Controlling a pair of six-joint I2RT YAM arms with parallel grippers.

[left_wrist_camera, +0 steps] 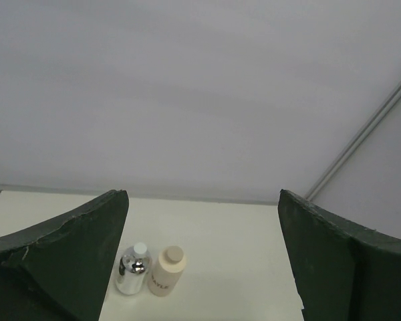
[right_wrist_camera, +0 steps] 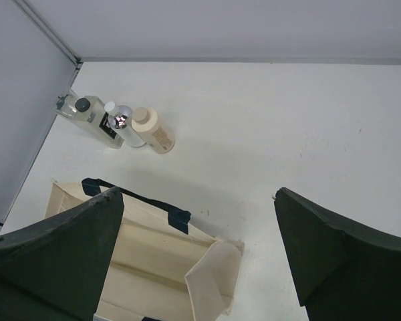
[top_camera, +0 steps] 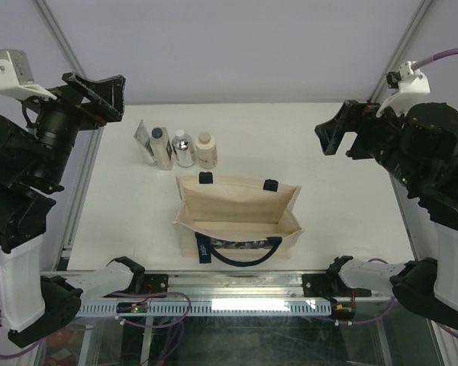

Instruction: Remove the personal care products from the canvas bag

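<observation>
The canvas bag [top_camera: 237,217] stands open mid-table, its inside showing only beige cloth; it also shows in the right wrist view [right_wrist_camera: 154,261]. Behind it stand, in a row, the flat silvery-grey tube [top_camera: 143,142], the clear bottle with dark cap [top_camera: 161,149], the silvery bottle [top_camera: 183,149] and the beige bottle [top_camera: 206,149]. My left gripper [top_camera: 111,97] is open and empty, raised at the far left. My right gripper [top_camera: 336,131] is open and empty, raised at the right. The left wrist view shows the silvery bottle [left_wrist_camera: 132,271] and the beige bottle [left_wrist_camera: 166,271].
The white table [top_camera: 351,206] ends at a metal rail [top_camera: 237,282] along the near edge. Grey walls with frame struts [top_camera: 57,34] close the back and sides. The bag's navy handle [top_camera: 248,250] droops over its near side.
</observation>
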